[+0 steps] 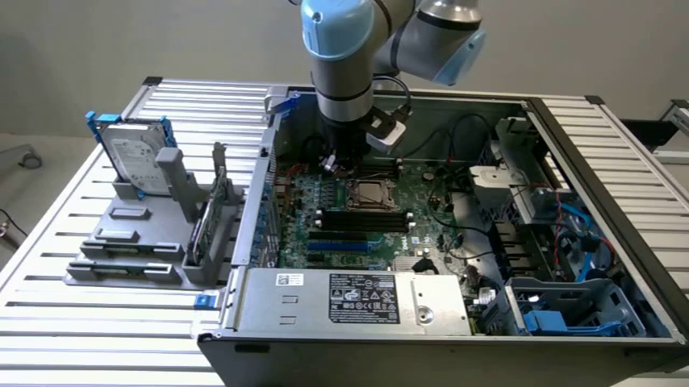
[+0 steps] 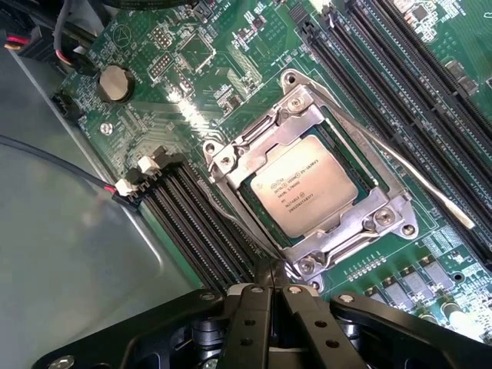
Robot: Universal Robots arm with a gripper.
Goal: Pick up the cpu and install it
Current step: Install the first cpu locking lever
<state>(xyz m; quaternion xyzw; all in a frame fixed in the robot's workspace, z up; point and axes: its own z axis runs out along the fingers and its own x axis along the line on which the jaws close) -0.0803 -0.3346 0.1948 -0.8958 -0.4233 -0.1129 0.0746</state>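
CPU placement, desk asks: where does it lie?

Photographer: It lies flat in the socket frame on the green motherboard, pale metal top up, printed lettering showing. The silver frame borders it on all 4 sides. A thin metal lever slants away from the frame across the neighbouring slots.

Desk: And the gripper?

Photographer: Its 2 black fingers are pressed together with nothing between them. Their tips point at 1 corner of the socket frame, off the chip itself. I cannot tell whether they touch the board.

Desk: What surrounds the socket?

Photographer: Black memory slots run along both sides, and a coin cell battery sits farther off. In the exterior view the arm reaches down into the open computer case, the gripper low over the board just beside the socket. Toward the exterior view's left, a hard drive stands upright in a grey fixture on the slatted table, well apart from the case.
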